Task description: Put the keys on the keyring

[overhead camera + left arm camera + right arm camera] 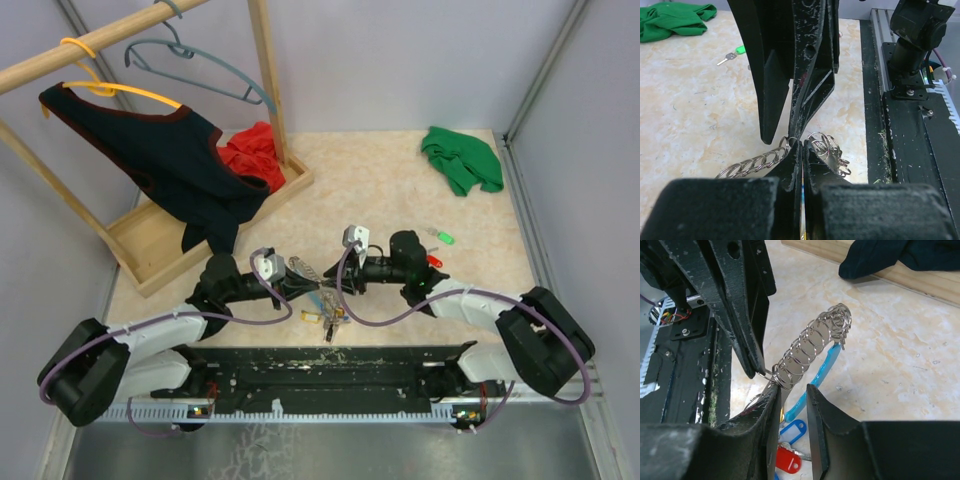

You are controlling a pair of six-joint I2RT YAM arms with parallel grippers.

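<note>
Keyring [810, 347]: silvery coiled loop with a light-blue segment [822, 371] and a cluster of blue, yellow and red tags [789, 445] below the coil. The coil slants upward, with 1 ring partway along it pinched in the left tool [802, 144]. 2 keys lie on the desk [400, 190], apart from the keyring: green key [444, 238] and, near it, red key [433, 262].

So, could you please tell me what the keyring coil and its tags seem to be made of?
Keyring coil: likely steel wire, polished; it glints silver. Tags: probably glossy plastic, given their flat red and blue colour and smooth sheen.
</note>
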